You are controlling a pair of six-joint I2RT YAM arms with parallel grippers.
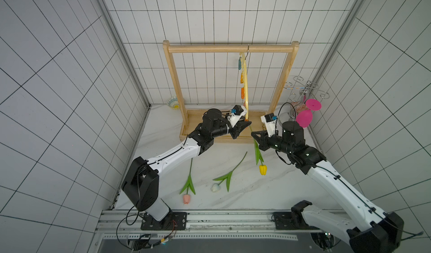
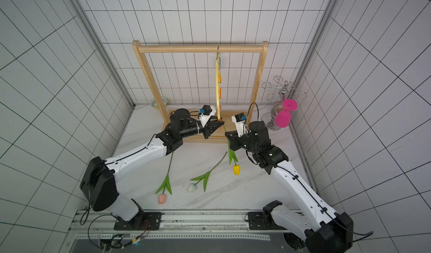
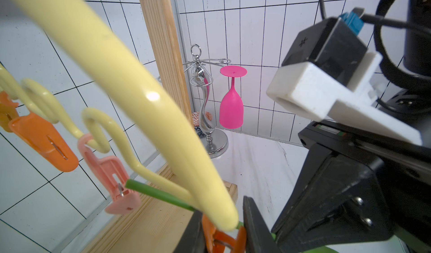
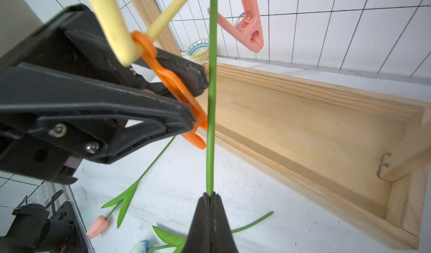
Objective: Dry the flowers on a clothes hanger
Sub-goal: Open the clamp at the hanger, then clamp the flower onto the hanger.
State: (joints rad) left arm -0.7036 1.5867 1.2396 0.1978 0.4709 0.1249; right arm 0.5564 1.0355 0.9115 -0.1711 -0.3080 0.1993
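Dial laid on a top view: 12 toward the back wall, hub at mid-table.

At 7 to 8: the pink tulip (image 1: 186,198) lies flat on the table (image 1: 245,198), unclipped. At 6 to 7, near it but apart, is the pale tulip (image 1: 215,187), also flat and unclipped.

At 12 to 1: the clothes hanger (image 1: 245,81) hangs by its hook from the wooden rack (image 1: 229,48), turned edge-on to you. Your left gripper (image 1: 247,123) sits at the hanger's lowest end. Its jaws are narrow and pressed on the orange clip (image 4: 171,80) from both sides, which the right wrist view shows plainly. Whether the clip's mouth gapes, you cannot tell.

At 3: the head of the yellow tulip (image 1: 262,169) points down. At 1 to 2: your right gripper (image 1: 253,134) is clamped tight on its stem. The free stem end rises just beside the orange clip. Whether it is inside the mouth or only brushing past is not resolvable.

Judgement: this is the first of three flowers, at the clip-on step.

What the next move calls for:
1. A small sideways feed of the stem into the clip's mouth.
2. You ease the left jaws so the clip bites.
3. Only then do you release the right.

The stem is thin and the hanger hangs free, so go slowly.
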